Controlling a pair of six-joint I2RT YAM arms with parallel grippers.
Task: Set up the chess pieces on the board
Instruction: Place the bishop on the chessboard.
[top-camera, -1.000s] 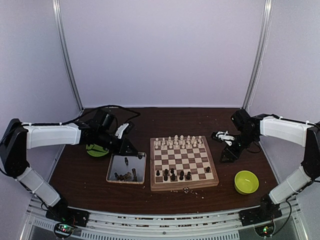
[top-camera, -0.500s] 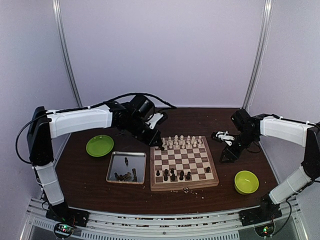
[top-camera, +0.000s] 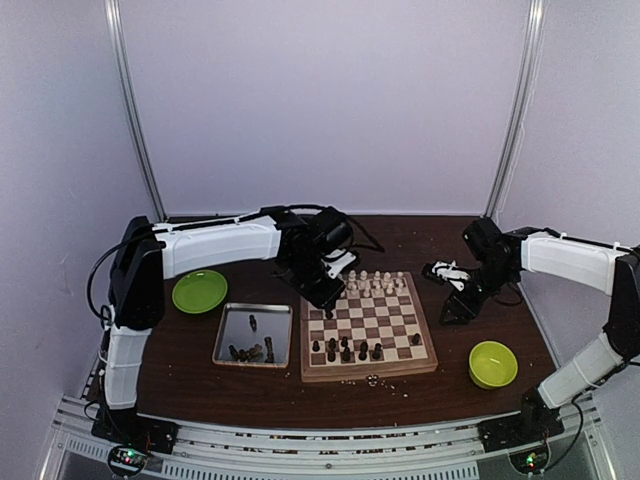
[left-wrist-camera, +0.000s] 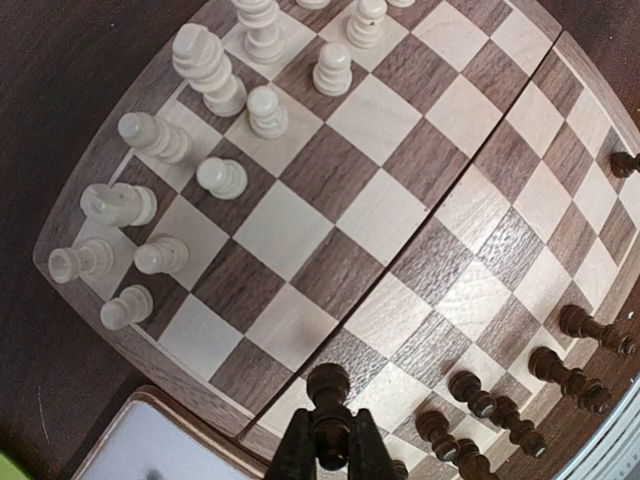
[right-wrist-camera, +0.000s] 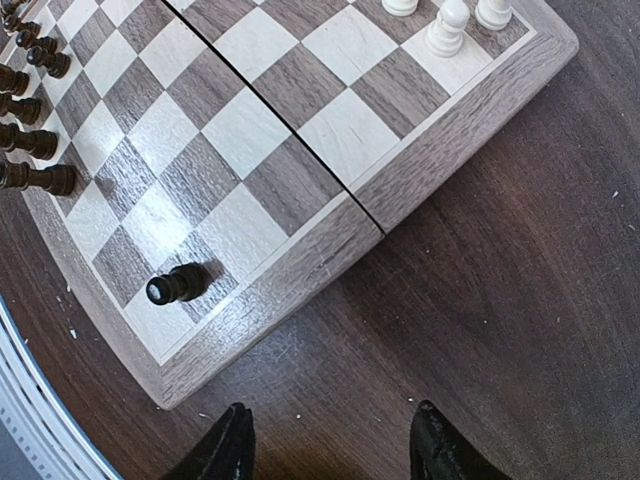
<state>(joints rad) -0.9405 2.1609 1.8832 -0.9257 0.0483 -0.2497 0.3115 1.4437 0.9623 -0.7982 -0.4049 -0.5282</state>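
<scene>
Gripping 1 dark chessman (left-wrist-camera: 328, 388) just below its head, the left claw (left-wrist-camera: 328, 440) is clenched on it above the left edge of the board (left-wrist-camera: 300, 230), the side toward the metal tray (top-camera: 218, 340). The right claw (right-wrist-camera: 330, 445) hangs released over the worktop (right-wrist-camera: 480, 300) just beside the board's right edge, holding nothing. Other dark chessmen (top-camera: 345, 350) stand on the near ranks; more lie in the tray. Pale chessmen (top-camera: 360, 281) fill the far ranks.

Judgement: the piece is light, rigid, smooth-turned wood, narrow-based and easily toppled. The hold under the head looks sound. Lower it upright, clear of neighbours, and release only once seated.
</scene>
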